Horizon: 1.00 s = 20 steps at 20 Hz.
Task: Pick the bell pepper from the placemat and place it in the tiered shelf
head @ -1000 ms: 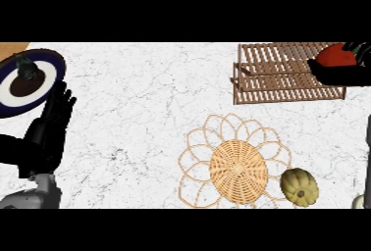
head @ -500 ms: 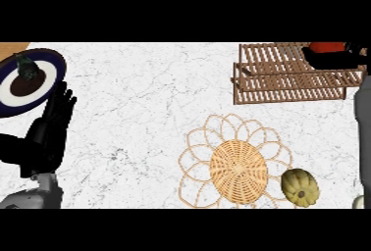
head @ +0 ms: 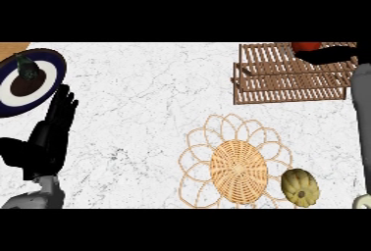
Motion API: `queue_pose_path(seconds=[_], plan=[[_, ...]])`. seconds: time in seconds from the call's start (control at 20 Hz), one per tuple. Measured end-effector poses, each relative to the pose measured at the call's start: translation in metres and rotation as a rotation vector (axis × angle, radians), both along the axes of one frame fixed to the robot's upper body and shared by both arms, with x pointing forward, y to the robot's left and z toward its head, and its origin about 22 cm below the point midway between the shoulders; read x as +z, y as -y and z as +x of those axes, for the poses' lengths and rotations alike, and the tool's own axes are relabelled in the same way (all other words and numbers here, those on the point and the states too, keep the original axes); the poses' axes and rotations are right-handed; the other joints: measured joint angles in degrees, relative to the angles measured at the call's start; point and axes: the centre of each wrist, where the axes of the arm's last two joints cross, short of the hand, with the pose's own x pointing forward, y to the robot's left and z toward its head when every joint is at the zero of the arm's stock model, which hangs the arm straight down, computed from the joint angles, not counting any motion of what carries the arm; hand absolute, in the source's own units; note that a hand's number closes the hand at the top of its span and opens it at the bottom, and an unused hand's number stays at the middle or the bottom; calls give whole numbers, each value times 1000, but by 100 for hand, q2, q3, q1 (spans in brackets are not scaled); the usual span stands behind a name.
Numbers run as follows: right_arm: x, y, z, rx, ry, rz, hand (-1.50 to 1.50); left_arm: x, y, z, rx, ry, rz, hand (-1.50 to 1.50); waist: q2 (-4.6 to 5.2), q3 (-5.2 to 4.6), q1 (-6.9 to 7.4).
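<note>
A red bell pepper point(head: 305, 46) shows at the top right, over the far side of the wooden tiered shelf point(head: 290, 73). My right hand point(head: 334, 54) is curled round it, and black fingers hide most of the pepper. The grey right forearm point(head: 361, 98) runs up the right edge. The woven wicker placemat point(head: 235, 166) lies at the centre right with nothing on its middle. My left hand point(head: 45, 135) rests open at the left, fingers up.
A dark blue and white plate point(head: 29, 81) with a small dark object sits at the far left. A yellow-green squash point(head: 300, 187) lies at the placemat's right edge. A white item point(head: 362, 201) peeks in at the bottom right corner.
My right hand has carried the pepper farther up and back over the shelf, toward the top edge of the view. The left hand has stayed still.
</note>
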Motion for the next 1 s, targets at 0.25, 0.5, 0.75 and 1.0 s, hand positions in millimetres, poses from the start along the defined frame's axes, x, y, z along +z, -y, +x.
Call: queue_pose_path(seconds=[0.25,0.5,0.75,1.0], plan=[[11,2,4,42,61,47,-150,1,2,1,-1,4,2,0,-4,0,-11],[34,8,2,39,158,140,-150,0,-5,2,1,1,-10,0,-16,-2,-41],[56,44,-17,-52,206,198,-150,0,-3,1,15,-8,-6,0,-31,-4,-80],[65,96,-49,-167,197,250,-150,3,-2,-1,18,-7,-1,0,-36,-4,-118]])
